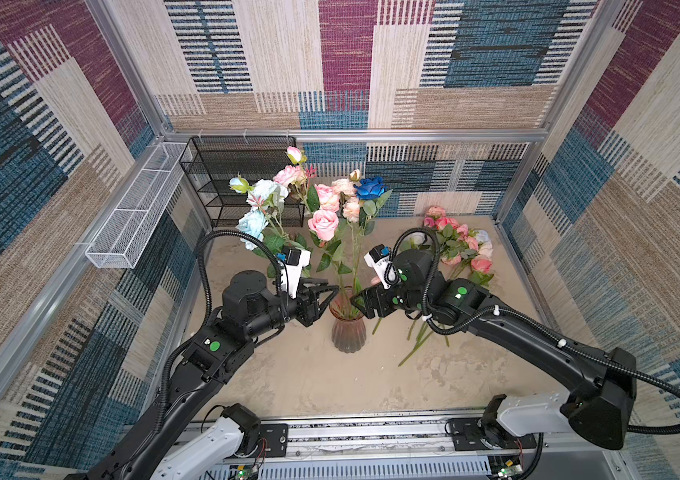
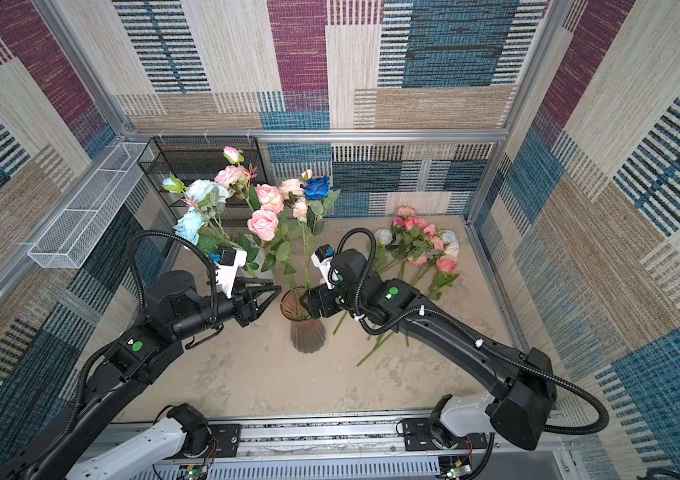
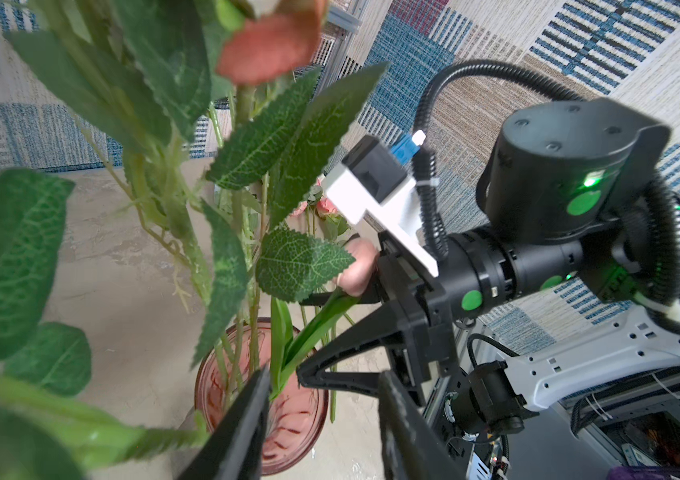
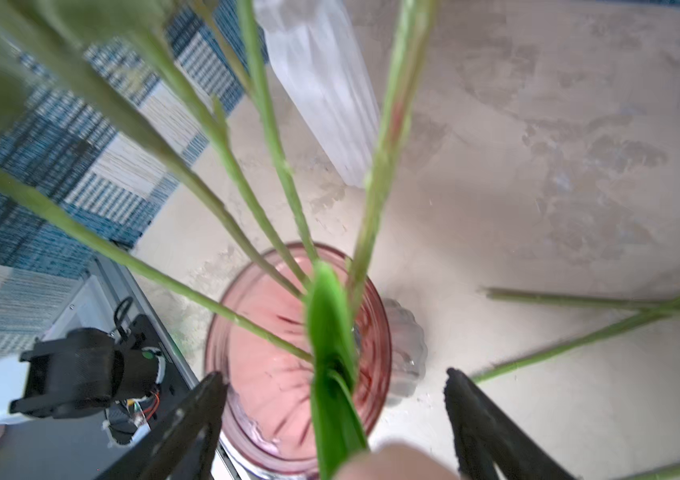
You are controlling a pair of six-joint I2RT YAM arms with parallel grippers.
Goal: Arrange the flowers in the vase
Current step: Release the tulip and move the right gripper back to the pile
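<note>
Right claw [image 4: 335, 372] hangs wide open over the pink glass vase [image 1: 348, 332] in the middle, gripping nothing, with a leafy stem [image 4: 330, 324] standing between its jaws. I'd back it out slowly so nothing snags; more flowers [image 1: 460, 249] lie far right. Left claw [image 3: 325, 370] is half open, empty.

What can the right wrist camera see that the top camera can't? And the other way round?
Only the right wrist view: a peek straight down inside the pink vase, where the stems meet, with the right gripper and its black fingers spread wide apart.
Only a top view: the blooms, pink and pale ones and a deep blue rose, plus the black mesh rack and the white mesh basket.
Both: the vase, the stems standing in it, and loose stems lying on the table beside it.
</note>
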